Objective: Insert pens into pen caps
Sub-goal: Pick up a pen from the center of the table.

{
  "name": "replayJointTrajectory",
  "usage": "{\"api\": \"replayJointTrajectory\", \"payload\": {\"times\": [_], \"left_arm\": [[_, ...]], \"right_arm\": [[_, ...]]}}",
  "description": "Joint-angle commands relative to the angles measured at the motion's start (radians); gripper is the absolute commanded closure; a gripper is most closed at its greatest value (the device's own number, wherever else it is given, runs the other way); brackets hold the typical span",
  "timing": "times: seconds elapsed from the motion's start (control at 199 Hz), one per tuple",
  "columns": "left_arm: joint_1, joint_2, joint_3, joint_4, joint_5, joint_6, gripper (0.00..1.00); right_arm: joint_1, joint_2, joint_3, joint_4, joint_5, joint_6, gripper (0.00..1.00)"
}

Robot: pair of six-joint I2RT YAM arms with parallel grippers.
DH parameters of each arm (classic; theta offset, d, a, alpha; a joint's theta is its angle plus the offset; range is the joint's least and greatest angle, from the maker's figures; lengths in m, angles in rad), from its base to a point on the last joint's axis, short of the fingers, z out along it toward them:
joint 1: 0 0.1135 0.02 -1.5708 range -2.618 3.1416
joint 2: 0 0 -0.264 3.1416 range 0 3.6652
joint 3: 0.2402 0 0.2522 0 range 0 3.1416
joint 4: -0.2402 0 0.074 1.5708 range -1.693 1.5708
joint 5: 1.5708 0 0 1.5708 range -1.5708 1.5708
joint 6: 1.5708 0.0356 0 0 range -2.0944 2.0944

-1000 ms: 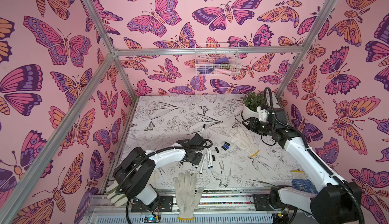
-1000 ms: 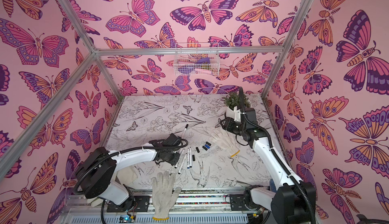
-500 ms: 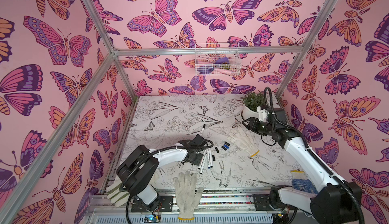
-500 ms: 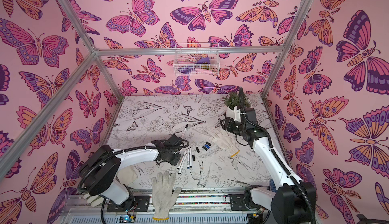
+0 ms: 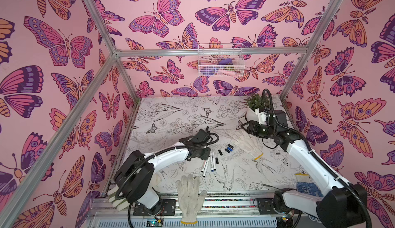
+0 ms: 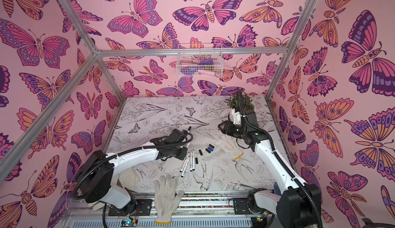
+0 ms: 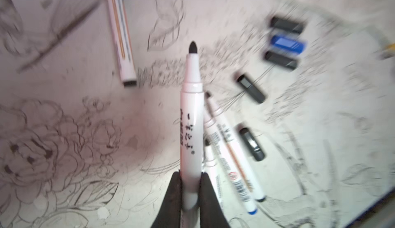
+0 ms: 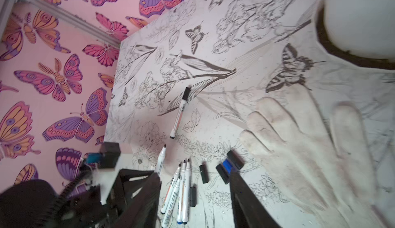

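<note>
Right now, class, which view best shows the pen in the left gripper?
Left wrist view: the held pen fills the frame, tip and label sharp, clamped by the left gripper. Right wrist view shows it small; in both top views the arm largely hides it.

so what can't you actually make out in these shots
- held pen: its back end is hidden between the fingers of the left pincer in the left wrist view.
- caps: motion blur in the left wrist view hides which end is open.
- wire basket: contents too small to name in both top views.
- plant pot: blurred and cut off by the right wrist view's edge.
</note>
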Motion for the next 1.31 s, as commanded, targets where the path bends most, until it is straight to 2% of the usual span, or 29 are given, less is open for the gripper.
{"api": "replayJointTrajectory", "payload": {"times": [0.0,0.12,0.231,0.387,0.778,1.059,1.3], "left_arm": [[0.011,-0.042,0.052,0.167,0.136,0.022,1.0],[0.011,-0.005,0.113,0.24,0.219,0.013,1.0],[0.009,0.036,0.149,0.286,0.27,0.0,1.0],[-0.008,0.073,0.18,0.305,0.319,-0.004,1.0],[-0.03,0.049,0.151,0.337,0.321,-0.003,1.0],[-0.041,0.039,0.151,0.34,0.36,0.028,1.0],[-0.046,0.028,0.15,0.362,0.321,0.023,1.0]], "right_arm": [[0.055,0.031,0.008,0.036,-0.099,-0.063,0.45],[0.112,0.043,0.026,0.049,-0.157,-0.101,0.45],[0.137,0.041,0.038,0.051,-0.168,-0.13,0.46],[0.144,0.047,0.033,0.093,-0.15,-0.104,0.46],[0.155,0.063,0.009,0.161,-0.108,-0.069,0.5],[0.155,0.074,-0.003,0.196,-0.091,-0.04,0.57],[0.156,0.081,-0.013,0.208,-0.092,-0.035,0.61]]}}
